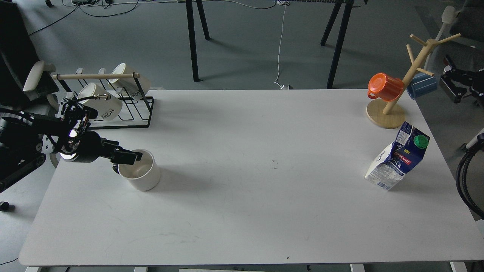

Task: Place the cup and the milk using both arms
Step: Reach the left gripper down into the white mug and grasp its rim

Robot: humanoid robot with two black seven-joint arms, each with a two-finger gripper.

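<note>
Black and compact, the left gripper (126,156) is reaching in from the left edge and clamping the near-left rim of the cup (140,170), one finger lying over the rim toward the pale inside. The cup is standing upright on the left part of the white counter (242,211), its small black handle facing the gripper. Just behind the left arm, a black wire rack (128,109) with a wooden rail is holding two cream mugs (99,101). Well apart, near the counter's right edge, the milk (397,160) is standing alone, green cap uppermost. Behind it, a wooden mug tree (393,102) is carrying an orange cup (385,87) and a blue cup (422,85). The right gripper is lying at the upper right edge of the view.
</note>
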